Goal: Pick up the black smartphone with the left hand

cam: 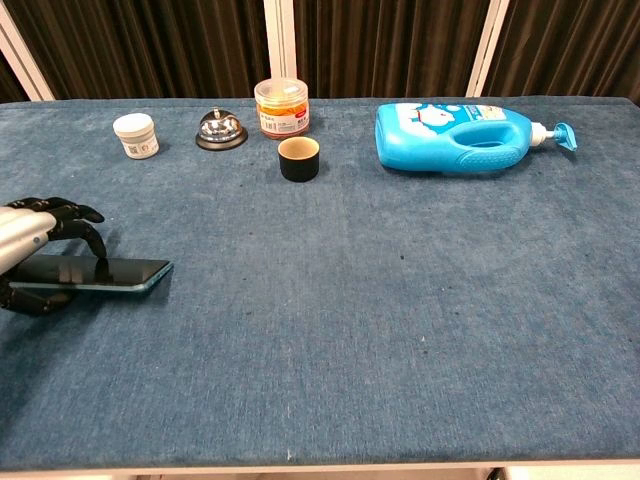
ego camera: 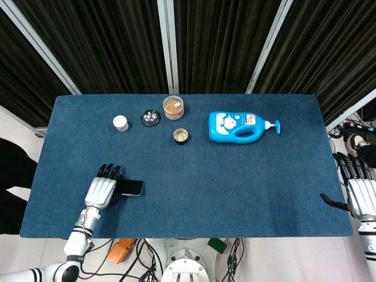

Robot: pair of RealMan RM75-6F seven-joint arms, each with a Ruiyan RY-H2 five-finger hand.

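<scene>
A: What does the head view show of the setting?
B: Dark pleated curtains with pale uprights behind a table covered in blue cloth. Along the far side sit a small white jar, a call bell, a clear tub of orange stuff, a small dark cup and a blue detergent bottle lying on its side, its label cartoon too small to read.

A: And the hands?
B: The left hand is at the near left, fingers over the black smartphone, which juts out to its right. The right hand hangs off the table's right edge, fingers spread, holding nothing.

A: The chest view?
B: The left hand grips the phone: fingers curl over its top, thumb beneath. The phone's near long edge is tilted up off the cloth; I can't tell whether its right corner touches. The tub carries a red label and the jar a printed one, both unreadable. The bottle shows a cartoon face.
</scene>
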